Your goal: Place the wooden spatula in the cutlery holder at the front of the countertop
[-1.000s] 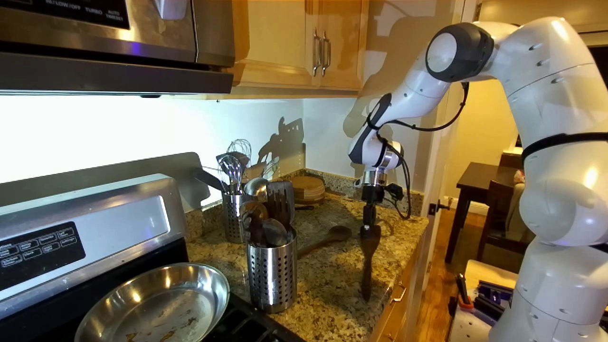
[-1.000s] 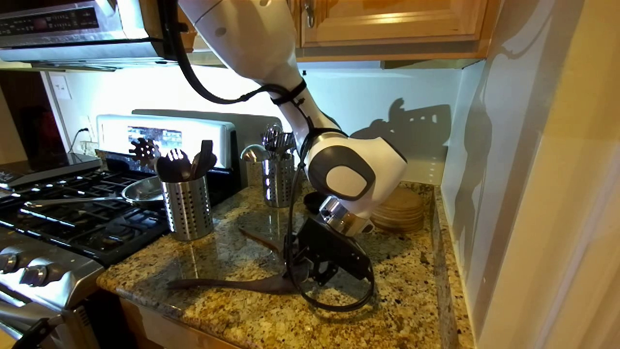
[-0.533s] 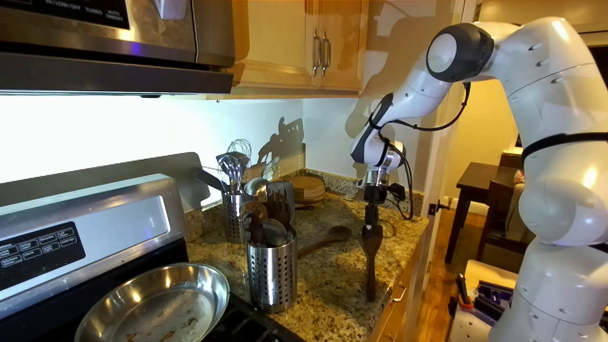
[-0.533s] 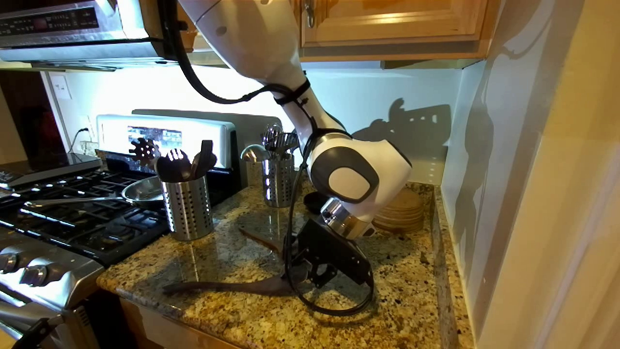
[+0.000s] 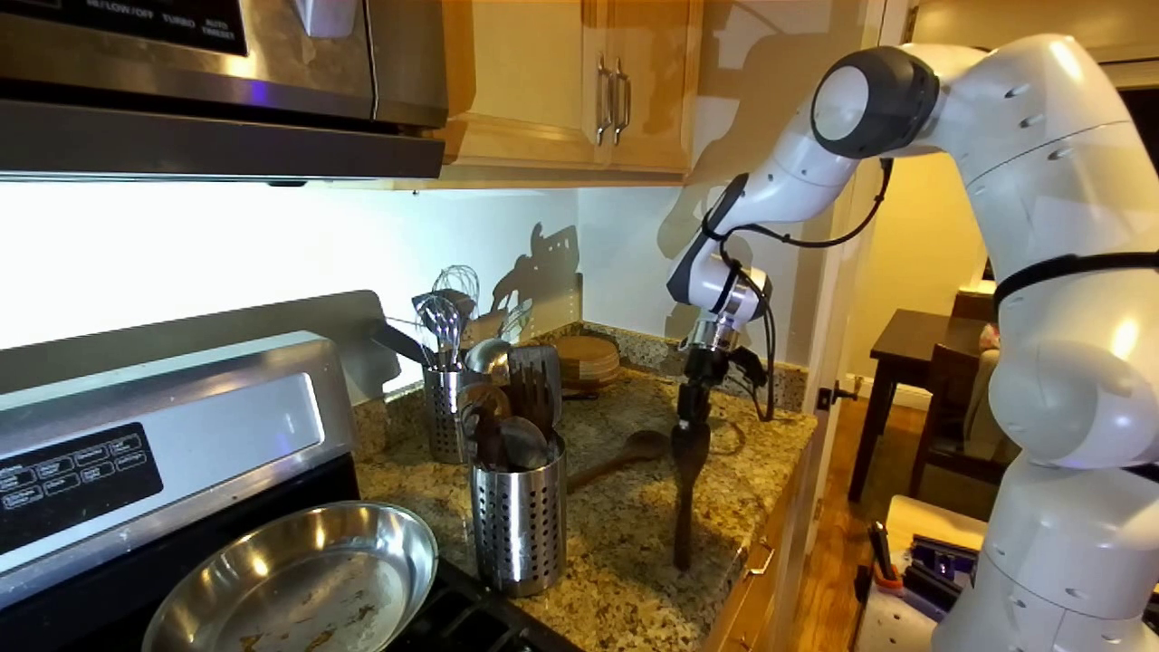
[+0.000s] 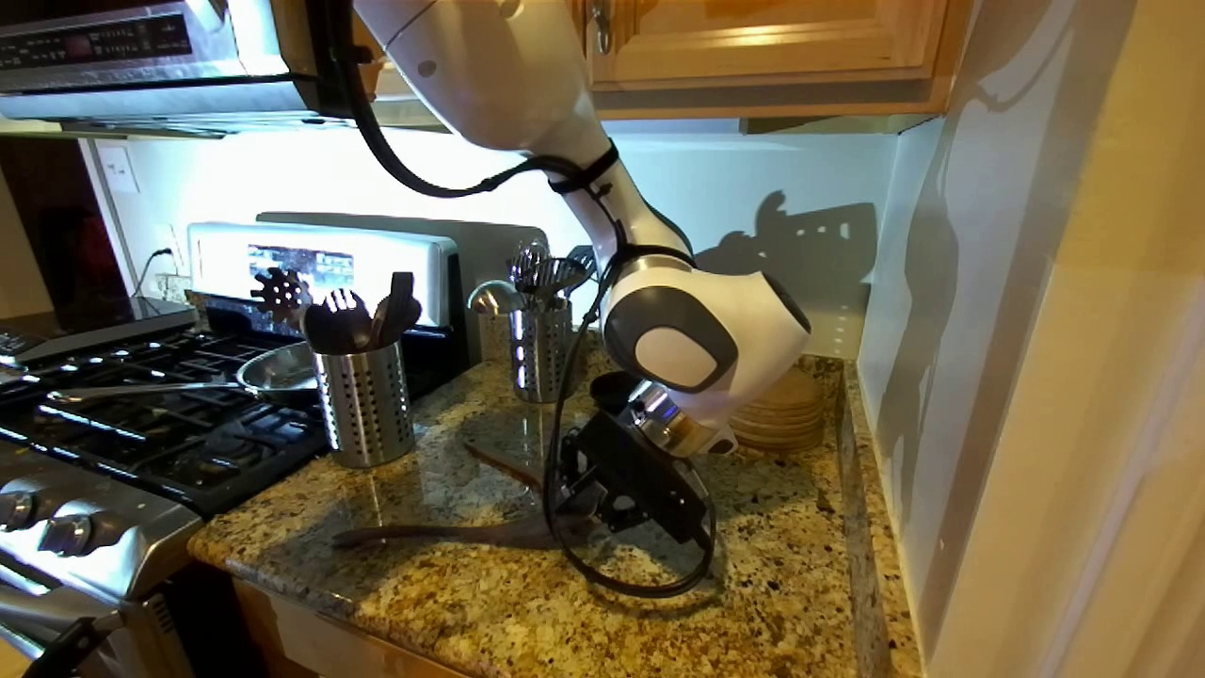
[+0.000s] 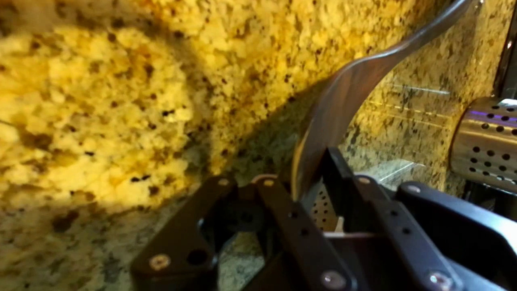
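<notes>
The brown wooden spatula (image 5: 685,503) points its slim handle toward the counter's front edge in an exterior view. My gripper (image 5: 691,427) is shut on its flat head, low over the counter. In the wrist view the head (image 7: 335,109) runs up from between the black fingers (image 7: 337,165); the left fingertip is hidden behind it. Whether the handle (image 6: 424,535) touches the stone, I cannot tell. The cutlery holder (image 5: 521,534), a perforated steel cylinder near the stove, stands upright with several dark utensils in it. It is apart from the spatula, beyond the handle end.
A second perforated holder (image 6: 541,358) with whisks and a ladle stands at the back. A wooden spoon (image 5: 638,445) lies between holder and gripper. A steel pan (image 5: 317,570) rests on the stove. Round wooden boards (image 5: 587,358) are stacked in the corner.
My gripper has tilted, and the spatula has moved with it, first slightly right and then left in an exterior view. The holders and the spoon have stayed in place.
</notes>
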`<state>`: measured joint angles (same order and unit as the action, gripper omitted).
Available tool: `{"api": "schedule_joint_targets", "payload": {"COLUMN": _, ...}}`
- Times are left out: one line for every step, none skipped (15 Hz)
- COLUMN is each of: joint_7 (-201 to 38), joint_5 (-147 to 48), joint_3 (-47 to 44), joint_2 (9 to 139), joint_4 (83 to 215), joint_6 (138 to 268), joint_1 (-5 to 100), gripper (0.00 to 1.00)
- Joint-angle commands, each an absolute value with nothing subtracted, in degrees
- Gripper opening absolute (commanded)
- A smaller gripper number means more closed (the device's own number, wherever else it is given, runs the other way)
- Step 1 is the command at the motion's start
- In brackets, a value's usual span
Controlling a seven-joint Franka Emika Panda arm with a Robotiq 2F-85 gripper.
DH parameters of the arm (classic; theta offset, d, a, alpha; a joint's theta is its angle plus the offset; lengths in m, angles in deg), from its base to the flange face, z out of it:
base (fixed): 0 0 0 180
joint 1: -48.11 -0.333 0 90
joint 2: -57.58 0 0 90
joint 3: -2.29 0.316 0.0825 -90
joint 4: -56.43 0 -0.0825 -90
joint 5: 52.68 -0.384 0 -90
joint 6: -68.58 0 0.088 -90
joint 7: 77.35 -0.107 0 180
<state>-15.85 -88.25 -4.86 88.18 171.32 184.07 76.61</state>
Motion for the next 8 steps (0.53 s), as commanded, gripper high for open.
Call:
{"api": "schedule_joint_targets", "payload": {"joint_7": -19.21, "joint_5": -92.2, "joint_3": -5.48, "joint_2": 89.21, "joint_4": 171.41, "joint_6": 185.41, "joint_1": 76.69, "gripper": 0.1}}
{"api": "schedule_joint_targets", "payload": {"joint_7": -19.86, "joint_5": -93.4, "joint_3": -5.62, "joint_2": 89.46, "joint_4": 171.8, "joint_6": 185.65, "joint_1": 76.73, "gripper": 0.09}}
{"api": "schedule_joint_targets", "payload": {"joint_7": -20.56, "joint_5": -94.4, "joint_3": -5.85, "joint_2": 89.7, "joint_4": 172.27, "joint_6": 186.27, "joint_1": 76.62, "gripper": 0.1}}
{"api": "schedule_joint_targets", "payload": {"joint_7": -21.05, "joint_5": -95.23, "joint_3": -6.02, "joint_2": 90.04, "joint_4": 172.44, "joint_6": 186.44, "joint_1": 76.6, "gripper": 0.09}}
{"api": "schedule_joint_targets", "payload": {"joint_7": -21.51, "joint_5": -96.01, "joint_3": -6.28, "joint_2": 90.41, "joint_4": 172.66, "joint_6": 186.89, "joint_1": 76.45, "gripper": 0.1}}
{"api": "schedule_joint_targets", "payload": {"joint_7": -21.86, "joint_5": -96.55, "joint_3": -6.54, "joint_2": 90.65, "joint_4": 172.95, "joint_6": 187.48, "joint_1": 76.26, "gripper": 0.09}}
{"api": "schedule_joint_targets", "payload": {"joint_7": -22.08, "joint_5": -96.99, "joint_3": -6.79, "joint_2": 90.78, "joint_4": 173.04, "joint_6": 187.88, "joint_1": 76.12, "gripper": 0.11}}
{"api": "schedule_joint_targets", "payload": {"joint_7": -22.26, "joint_5": -97.46, "joint_3": -7.06, "joint_2": 90.67, "joint_4": 173.05, "joint_6": 188.06, "joint_1": 76.07, "gripper": 0.16}}
